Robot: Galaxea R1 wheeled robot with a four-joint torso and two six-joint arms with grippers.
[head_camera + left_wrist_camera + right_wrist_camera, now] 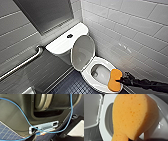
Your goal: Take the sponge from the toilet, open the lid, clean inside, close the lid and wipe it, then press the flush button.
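right gripper (120, 80): jaws clamped on sponge (115, 80), seemingly at its edge | sponge over toilet (87, 74) rim's right side, long axis along rim | bowl opening just leftward | lid (83, 52) raised

The head camera looks forward and down from high up onto the toilet (86, 71), taking in the whole fixture in the corner of the tiled walls. The right wrist camera sits very near the sponge (134, 116), facing past it into the bowl (108, 119); these two views share the sponge and bowl. The left wrist camera faces the robot's dark body (15, 116) and a blue cable (71, 106) at close range, beside dark tiled floor (7, 134).
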